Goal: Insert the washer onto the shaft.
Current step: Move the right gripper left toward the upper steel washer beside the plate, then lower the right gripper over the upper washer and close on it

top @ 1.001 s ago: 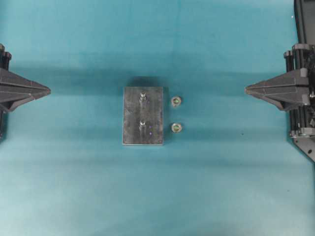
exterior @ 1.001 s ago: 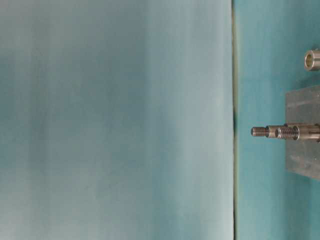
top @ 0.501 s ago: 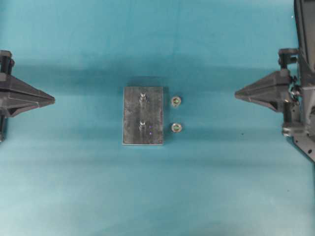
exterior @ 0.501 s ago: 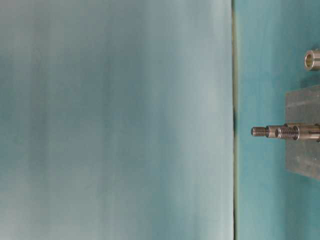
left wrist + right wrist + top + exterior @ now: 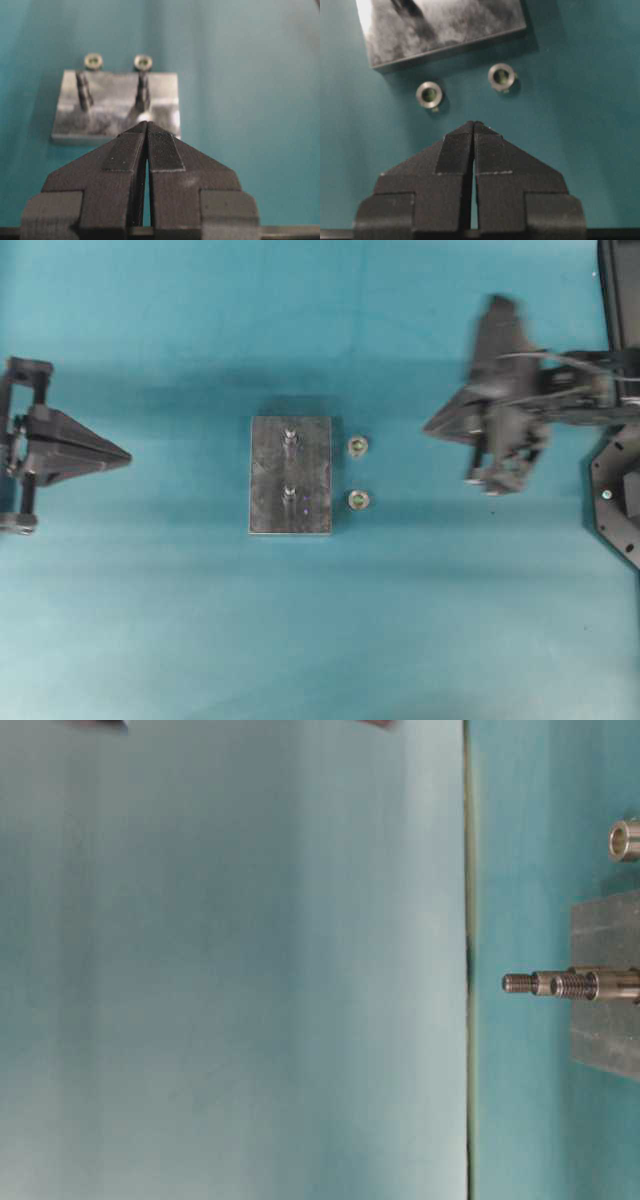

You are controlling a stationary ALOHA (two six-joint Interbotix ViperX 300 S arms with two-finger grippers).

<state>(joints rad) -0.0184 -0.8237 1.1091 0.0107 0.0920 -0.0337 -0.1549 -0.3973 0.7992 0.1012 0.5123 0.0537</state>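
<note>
The bench (image 5: 320, 640) under me is covered edge to edge in teal cloth. Near its middle lies a grey metal block (image 5: 290, 489), flat on the cloth, its long side running away from the overhead camera's lower edge.

My right arm reaches in from the right of the overhead view, blurred. My right gripper (image 5: 430, 427) points at the block from that side, well apart from it, and its jaws are pressed together with nothing between them; from my right wrist camera I see the tips (image 5: 473, 125) meeting just short of the two washers. My left gripper (image 5: 126, 457) points at the block from the left, also well apart, jaws likewise pressed together and empty; in my left wrist camera the tips (image 5: 147, 125) sit in front of the block's near edge.

Two threaded shafts stand upright from the block: the far shaft (image 5: 290, 437) and the near shaft (image 5: 288, 494). Both are bare.

Two washers lie flat on the cloth just beside the block's right edge, not touching it: the far washer (image 5: 357, 447) level with the far shaft, the near washer (image 5: 359, 500) level with the near shaft.
</note>
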